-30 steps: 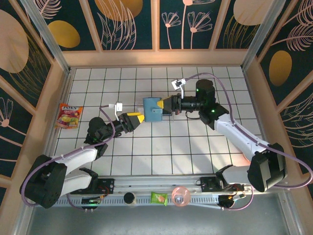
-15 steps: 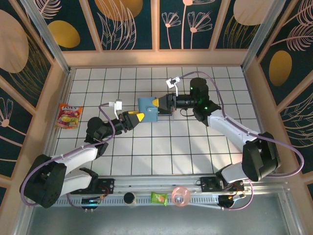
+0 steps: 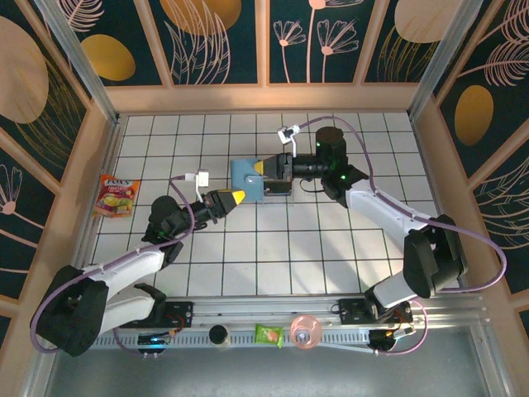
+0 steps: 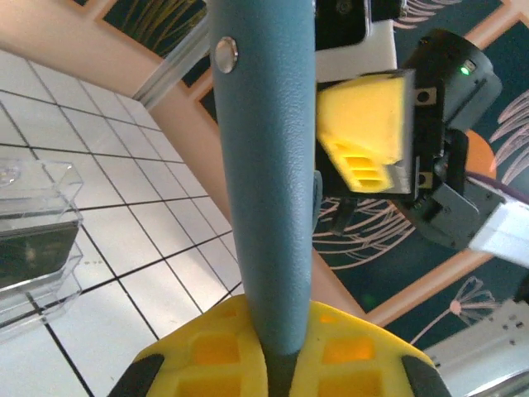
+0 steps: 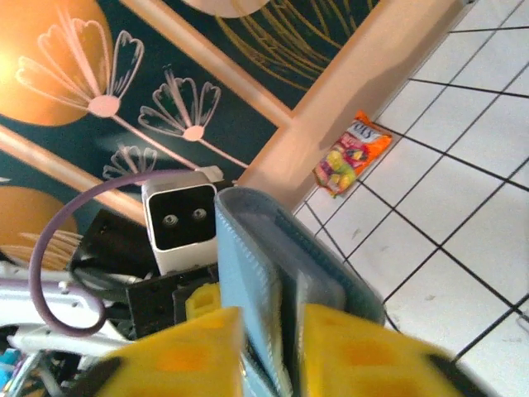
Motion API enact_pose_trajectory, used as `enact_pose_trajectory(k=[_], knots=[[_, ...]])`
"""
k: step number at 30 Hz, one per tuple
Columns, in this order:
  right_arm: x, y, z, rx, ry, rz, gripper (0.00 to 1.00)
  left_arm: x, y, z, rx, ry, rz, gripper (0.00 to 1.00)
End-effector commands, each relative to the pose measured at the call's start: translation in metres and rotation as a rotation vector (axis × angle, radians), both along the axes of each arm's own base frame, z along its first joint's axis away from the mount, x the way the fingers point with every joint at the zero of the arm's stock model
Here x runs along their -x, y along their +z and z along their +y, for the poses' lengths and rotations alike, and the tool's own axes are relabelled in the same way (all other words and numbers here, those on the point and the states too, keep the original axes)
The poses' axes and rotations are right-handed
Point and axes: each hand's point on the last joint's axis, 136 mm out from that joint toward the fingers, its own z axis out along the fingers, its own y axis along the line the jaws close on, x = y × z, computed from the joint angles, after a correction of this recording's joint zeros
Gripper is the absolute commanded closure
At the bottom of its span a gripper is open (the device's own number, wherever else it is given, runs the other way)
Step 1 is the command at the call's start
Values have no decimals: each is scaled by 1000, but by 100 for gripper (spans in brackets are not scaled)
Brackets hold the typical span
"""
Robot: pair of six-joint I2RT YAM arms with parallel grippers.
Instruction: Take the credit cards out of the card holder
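Card holder [image 3: 245, 177] — clamped between both end effectors [image 3: 237, 197] [image 3: 259, 169]

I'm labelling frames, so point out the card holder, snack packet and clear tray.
card holder [image 3: 244, 180], top external view, teal outer face.
snack packet [image 3: 116, 195], top external view, its middle.
clear tray [image 4: 56, 176], left wrist view, upper rim.

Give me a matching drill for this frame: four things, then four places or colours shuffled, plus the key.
Things:
1. card holder
2. snack packet
3. clear tray
4. left gripper

Descriptions:
A. lying by the wall on the left arm's side
B. transparent, on the tiles
C. teal, gripped from two sides
D. yellow fingertips

Pairs: 1-C, 2-A, 3-B, 4-D
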Motion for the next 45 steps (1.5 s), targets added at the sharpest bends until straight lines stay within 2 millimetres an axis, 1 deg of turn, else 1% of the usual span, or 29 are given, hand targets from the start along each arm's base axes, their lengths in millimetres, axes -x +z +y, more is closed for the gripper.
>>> enact_pose_trajectory(k=[1,3,6,7,10,13,16,19,24,28,31,33,35,40,42,45], knots=[[-22,8,-13,55,-199,32,53,-18,12,6,-43,118,-28,100],[-30,4,-25,104,-319,49,49,-26,3,9,-103,187,3,100],[-31,0,-34,185,-453,58,48,-34,-7,12,-183,279,24,100],[-28,-1,-32,212,-476,54,47,-36,-8,11,-204,299,23,100],[-17,-4,-17,287,-505,31,45,-41,-11,9,-260,356,34,100],[-11,-15,-1,333,-500,68,45,-44,-14,6,-300,380,45,100],[-9,-28,8,377,-506,80,45,-42,-14,1,-304,375,42,100],[-11,-37,14,412,-511,77,45,-39,-12,-2,-291,358,34,100],[-9,-42,25,441,-486,58,45,-36,-10,-5,-282,339,28,100],[-13,-59,23,510,-508,66,45,-34,-6,-5,-272,335,17,100],[-20,-69,14,565,-561,58,47,-33,-5,-6,-269,329,12,100],[-23,-72,10,590,-584,44,48,-32,-5,-5,-269,327,13,100],[-28,-76,5,623,-612,33,52,-31,-6,-5,-270,325,14,100],[-36,-77,-2,658,-657,-2,60,-30,-6,-4,-273,326,12,100],[-37,-77,-1,661,-656,-11,63,-30,-7,-4,-276,325,13,100],[-38,-78,1,660,-650,-14,73,-30,-8,-4,-277,325,18,100]])
